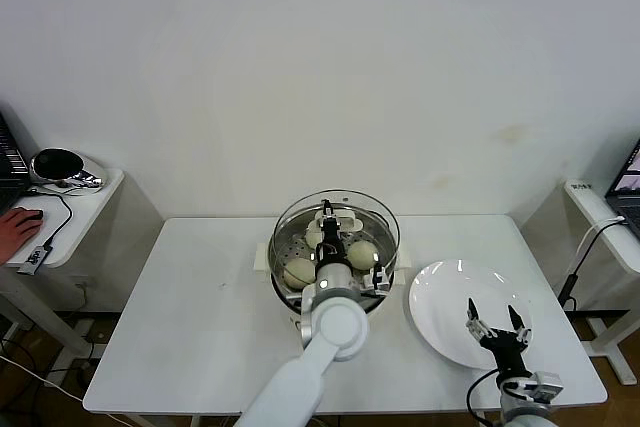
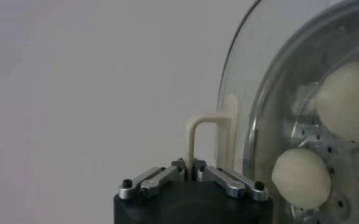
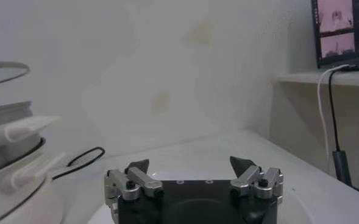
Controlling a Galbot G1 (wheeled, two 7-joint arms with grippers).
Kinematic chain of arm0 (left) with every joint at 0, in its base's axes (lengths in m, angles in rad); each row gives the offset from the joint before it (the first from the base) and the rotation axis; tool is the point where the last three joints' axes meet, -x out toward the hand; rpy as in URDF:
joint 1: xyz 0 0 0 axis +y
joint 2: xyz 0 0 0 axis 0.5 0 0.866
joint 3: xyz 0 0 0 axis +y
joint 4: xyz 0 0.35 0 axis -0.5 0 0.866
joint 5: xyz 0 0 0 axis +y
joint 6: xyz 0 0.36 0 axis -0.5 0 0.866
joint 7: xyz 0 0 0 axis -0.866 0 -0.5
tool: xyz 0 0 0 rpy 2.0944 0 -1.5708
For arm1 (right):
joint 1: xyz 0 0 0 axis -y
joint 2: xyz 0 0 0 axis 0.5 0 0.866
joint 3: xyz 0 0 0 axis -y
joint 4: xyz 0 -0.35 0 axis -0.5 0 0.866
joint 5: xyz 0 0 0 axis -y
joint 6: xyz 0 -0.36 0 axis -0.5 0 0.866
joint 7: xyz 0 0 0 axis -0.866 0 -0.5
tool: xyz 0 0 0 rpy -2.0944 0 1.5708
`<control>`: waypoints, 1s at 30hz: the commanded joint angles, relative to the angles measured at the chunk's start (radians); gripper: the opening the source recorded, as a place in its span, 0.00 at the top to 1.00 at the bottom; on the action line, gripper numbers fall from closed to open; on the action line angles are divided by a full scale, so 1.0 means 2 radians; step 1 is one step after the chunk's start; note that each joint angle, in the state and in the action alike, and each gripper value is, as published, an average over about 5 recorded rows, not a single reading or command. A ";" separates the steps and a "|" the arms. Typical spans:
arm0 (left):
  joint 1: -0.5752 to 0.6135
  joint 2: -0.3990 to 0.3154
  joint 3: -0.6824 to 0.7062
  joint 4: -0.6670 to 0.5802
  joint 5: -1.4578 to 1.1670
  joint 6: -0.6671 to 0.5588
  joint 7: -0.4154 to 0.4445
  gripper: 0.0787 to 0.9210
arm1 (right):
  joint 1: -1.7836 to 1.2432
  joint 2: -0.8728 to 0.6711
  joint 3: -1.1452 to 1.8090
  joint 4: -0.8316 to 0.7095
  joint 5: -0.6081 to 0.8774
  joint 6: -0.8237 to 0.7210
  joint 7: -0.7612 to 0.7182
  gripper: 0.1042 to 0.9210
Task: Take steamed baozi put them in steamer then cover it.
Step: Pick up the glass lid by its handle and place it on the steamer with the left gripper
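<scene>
The steel steamer [image 1: 283, 250] stands at the table's middle back, with cream-white baozi [image 1: 299, 272] on its perforated tray. My left gripper [image 1: 328, 219] is shut on the cream-white bar handle [image 2: 199, 131] of the clear glass cover [image 1: 335, 209] and holds the cover over the pot. In the left wrist view the cover [image 2: 270, 73] shows with two baozi [image 2: 301, 178] behind the glass. My right gripper [image 1: 492, 321] is open and empty over the white plate [image 1: 440, 297]. It also shows open in the right wrist view [image 3: 191, 164].
A black cable [image 3: 81, 159] lies on the table by the steamer's white base [image 3: 14, 182]. Side tables stand left [image 1: 70, 209] and right [image 1: 605, 222] of the white table. A person's hand [image 1: 15, 227] rests on a mouse at the left.
</scene>
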 commanded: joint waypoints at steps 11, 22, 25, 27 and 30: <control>0.016 -0.007 -0.002 0.008 0.034 0.021 0.019 0.93 | 0.004 0.004 -0.003 -0.005 -0.005 0.000 0.000 0.12; 0.017 -0.007 -0.008 0.016 0.035 0.020 0.014 0.93 | 0.003 0.006 -0.005 -0.005 -0.006 0.001 -0.001 0.12; 0.017 -0.007 -0.008 0.016 0.034 0.020 0.014 0.93 | 0.003 0.007 -0.005 -0.005 -0.006 0.001 -0.001 0.12; 0.018 -0.007 -0.007 0.015 0.034 0.020 0.014 0.93 | 0.003 0.008 -0.005 -0.005 -0.007 0.001 -0.001 0.12; 0.020 -0.007 -0.006 0.013 0.033 0.020 0.014 0.93 | 0.003 0.009 -0.005 -0.005 -0.007 0.001 -0.001 0.12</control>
